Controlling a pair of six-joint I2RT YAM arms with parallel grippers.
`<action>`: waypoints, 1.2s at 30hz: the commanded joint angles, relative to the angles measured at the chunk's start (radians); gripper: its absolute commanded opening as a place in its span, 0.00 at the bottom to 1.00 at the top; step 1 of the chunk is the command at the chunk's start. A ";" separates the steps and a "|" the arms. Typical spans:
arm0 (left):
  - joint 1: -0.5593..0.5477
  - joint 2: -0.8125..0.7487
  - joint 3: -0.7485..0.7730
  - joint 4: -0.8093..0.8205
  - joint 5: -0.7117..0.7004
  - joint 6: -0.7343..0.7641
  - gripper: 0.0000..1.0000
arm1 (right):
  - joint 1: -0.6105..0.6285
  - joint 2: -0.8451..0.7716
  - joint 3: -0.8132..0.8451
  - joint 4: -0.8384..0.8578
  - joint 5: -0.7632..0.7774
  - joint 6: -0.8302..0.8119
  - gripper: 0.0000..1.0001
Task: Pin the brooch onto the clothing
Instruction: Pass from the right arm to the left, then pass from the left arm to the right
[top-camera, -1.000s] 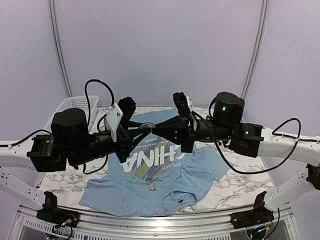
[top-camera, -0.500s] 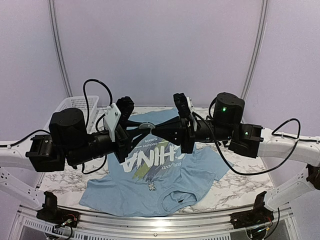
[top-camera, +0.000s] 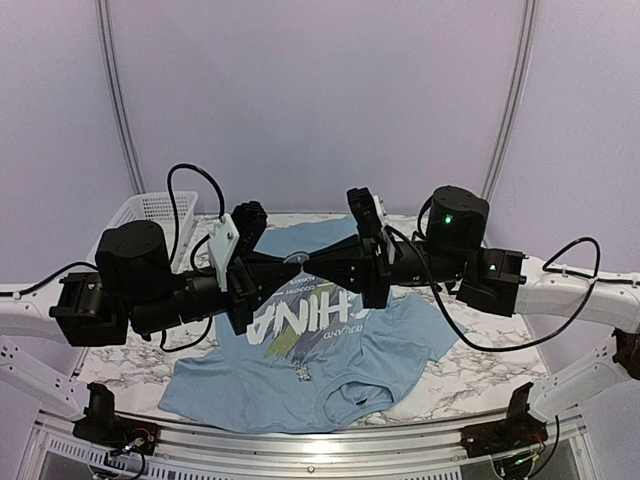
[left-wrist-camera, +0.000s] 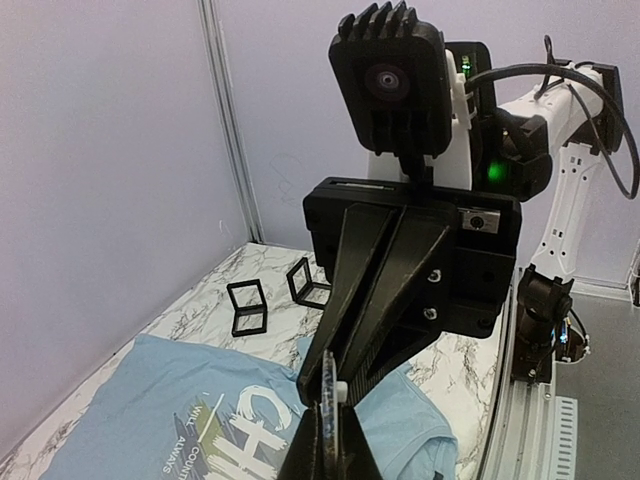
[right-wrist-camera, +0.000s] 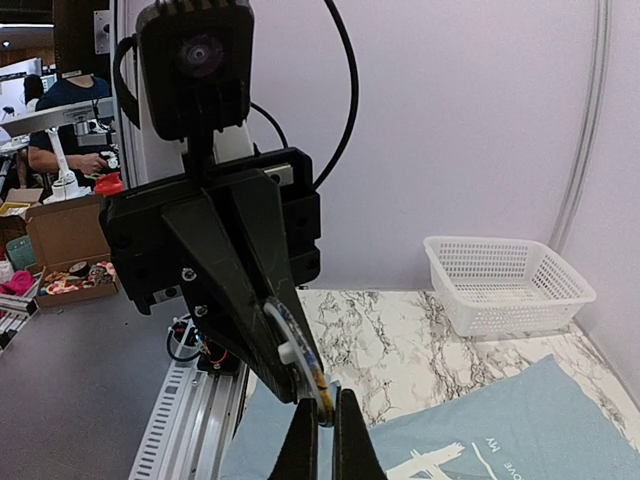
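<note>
Left end effector (left-wrist-camera: 330, 425): we see it pinching the brooch (right-wrist-camera: 300, 365), mid-frame.
Right end effector (right-wrist-camera: 326, 425): pinching it too.
Shirt (top-camera: 300, 385): lower centre.

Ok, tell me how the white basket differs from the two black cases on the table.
The basket is white plastic mesh; the cases are black-edged. The basket is one open-topped tub with mesh walls; the cases are two small squares, standing upright, with the marble showing through them. Both rest on the marble table, clear of the shirt.
</note>
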 joint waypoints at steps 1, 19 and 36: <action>0.013 -0.039 -0.006 0.046 -0.049 -0.006 0.00 | -0.003 -0.015 -0.005 0.005 -0.047 -0.003 0.00; 0.013 -0.004 0.013 0.018 0.064 0.012 0.00 | -0.016 0.011 0.018 0.005 -0.174 -0.029 0.10; 0.014 0.004 0.038 -0.041 0.158 0.026 0.00 | -0.039 0.013 0.042 -0.033 -0.150 -0.029 0.09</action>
